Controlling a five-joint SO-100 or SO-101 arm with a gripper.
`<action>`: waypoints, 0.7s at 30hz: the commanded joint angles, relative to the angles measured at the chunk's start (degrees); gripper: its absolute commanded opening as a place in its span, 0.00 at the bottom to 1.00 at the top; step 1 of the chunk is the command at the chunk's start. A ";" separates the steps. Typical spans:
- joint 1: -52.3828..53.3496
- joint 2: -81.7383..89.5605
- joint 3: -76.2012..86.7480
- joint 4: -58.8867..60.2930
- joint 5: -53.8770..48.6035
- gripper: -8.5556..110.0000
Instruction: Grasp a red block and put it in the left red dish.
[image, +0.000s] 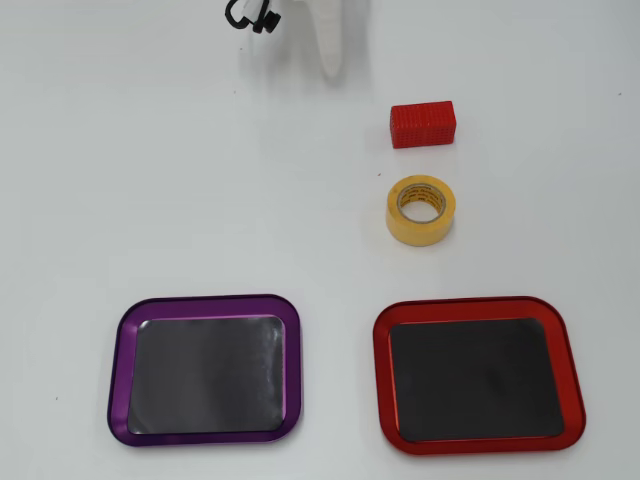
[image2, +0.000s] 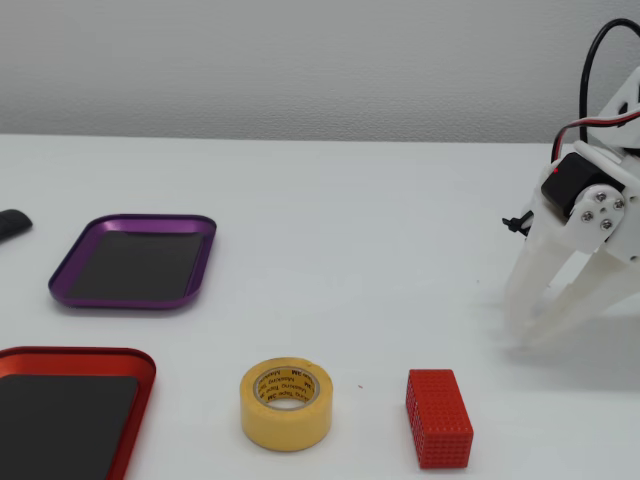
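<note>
One red block upper right | one yellow tape roll | one red dish | one purple tray | gripper jaws closed, empty

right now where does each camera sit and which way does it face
Overhead view: above the table, looking straight down at block, tape, purple dish and red dish; only the white pincer pokes in at the top edge.
Fixed view: low at the table's side, looking across it toward the wall; pincer with its black motor and cables at right, closed, tips near the table.
Shared: both dishes, tape, block, pincer.
</note>
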 joint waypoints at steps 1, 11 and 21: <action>0.26 5.80 0.35 -6.33 -0.53 0.07; 0.35 4.92 -4.04 -5.54 -0.53 0.07; 0.35 -15.64 -25.31 -2.29 -0.53 0.07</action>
